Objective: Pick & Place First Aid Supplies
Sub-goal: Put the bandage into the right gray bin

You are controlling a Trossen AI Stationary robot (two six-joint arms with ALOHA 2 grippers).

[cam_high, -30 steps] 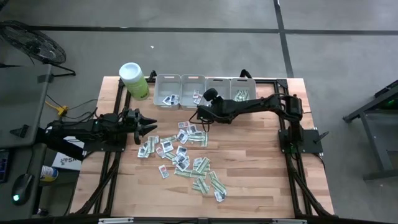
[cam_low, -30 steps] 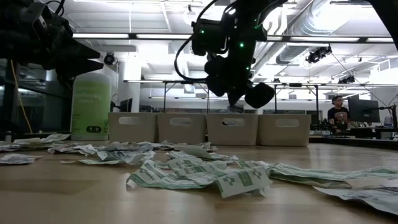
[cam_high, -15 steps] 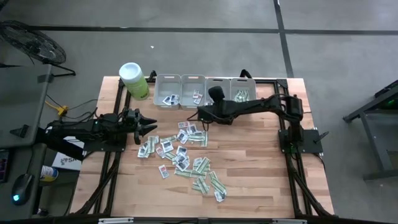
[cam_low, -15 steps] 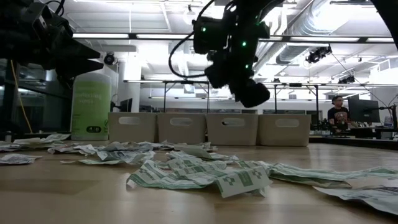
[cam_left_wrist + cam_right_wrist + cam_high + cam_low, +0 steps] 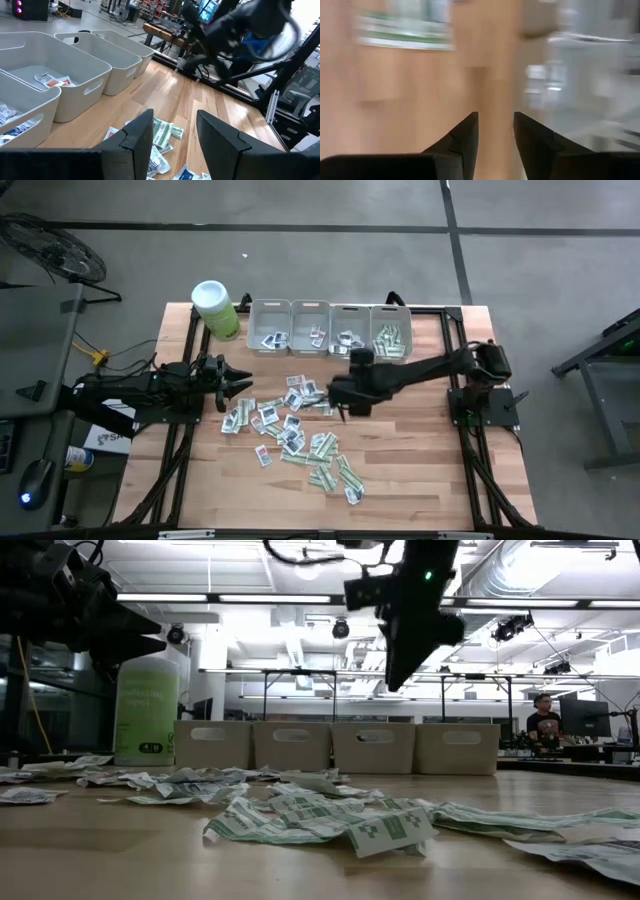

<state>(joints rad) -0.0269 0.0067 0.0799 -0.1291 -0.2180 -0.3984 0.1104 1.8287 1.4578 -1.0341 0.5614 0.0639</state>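
Observation:
The first aid supplies [image 5: 290, 425] are small paper packets, white prints and green-and-white strips, lying flat in a loose pile mid-table [image 5: 320, 815]. My right gripper [image 5: 342, 402] hangs above the pile's far right edge, pointing slantwise down. Its fingers [image 5: 496, 117] stand open with nothing between them, high above the packets in the low view [image 5: 395, 680]. My left gripper [image 5: 245, 387] waits level at the pile's left side, open and empty [image 5: 175, 117].
A row of grey bins [image 5: 330, 310] stands along the far edge, each holding a few packets. A lime-green canister [image 5: 215, 308] with a white lid stands left of them. Bare wood lies right of the pile. A person [image 5: 545, 725] sits in the room behind.
My right gripper has drawn back from over the grey bins toward the near edge, risen, and rolled about its own axis; it now hangs over the pile's far edge. The packets on the table have stayed where they were.

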